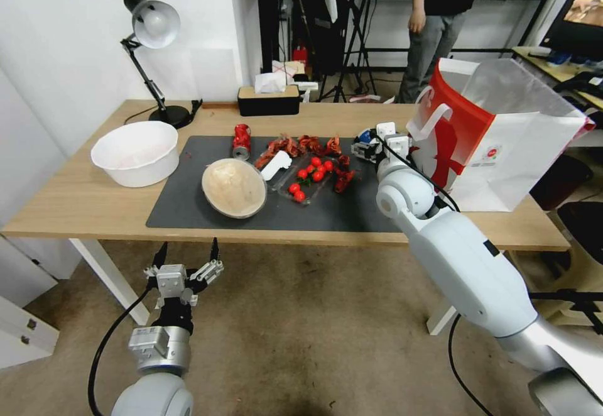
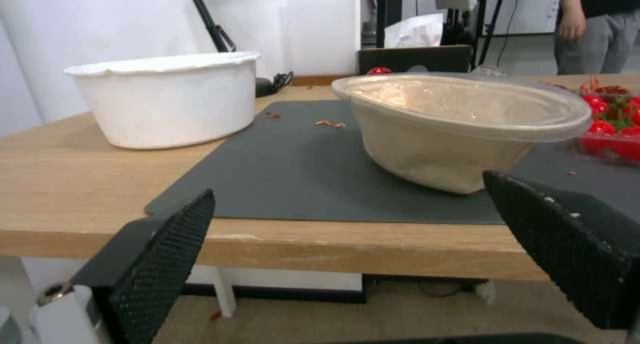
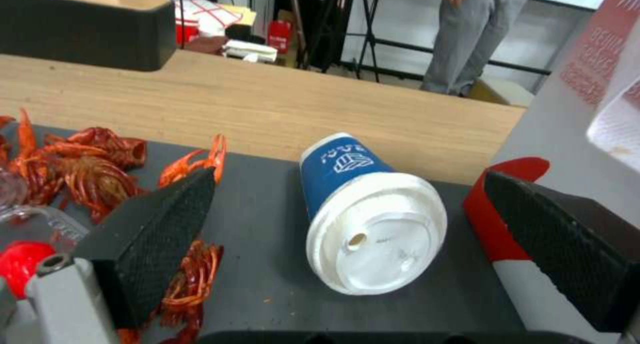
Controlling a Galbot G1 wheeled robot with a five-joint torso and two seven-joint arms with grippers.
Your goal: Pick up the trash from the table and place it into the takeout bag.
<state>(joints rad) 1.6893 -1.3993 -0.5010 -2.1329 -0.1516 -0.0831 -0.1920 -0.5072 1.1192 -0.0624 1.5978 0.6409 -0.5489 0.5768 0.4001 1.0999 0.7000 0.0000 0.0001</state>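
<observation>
While the right claw [image 3: 347, 244] is extended over the dark grey mat [image 1: 207, 215] with its fingers [image 3: 160, 234] spread wide and holding nothing, the blue cup with white lid [image 3: 370, 219] lies on its side on the mat between the two fingers, touching neither, lid end toward the wrist camera. Red crayfish shells [image 3: 87, 169] lie just beside one finger; the red panel edge of the takeout bag [image 1: 502, 127] stands just beside the other. The bag stands upright on the bench [image 1: 81, 202], mouth open, close against the right arm.

The left claw [image 1: 187, 259] is held in front of the near edge of the bench, off the surface, fingers [image 2: 167, 254] wide apart and empty. Directly ahead of it the round beige bowl [image 2: 460, 129], covered by a clear lid, rests tilted on the mat. The large white bowl [image 2: 167, 99] stands on bare wood beyond it and to one side. The red drink can [image 1: 241, 141] lies on the mat farther off, past the beige bowl. The clear tray of red cherry tomatoes [image 1: 308, 180] sits on the mat between the two claws, nearer the right one
</observation>
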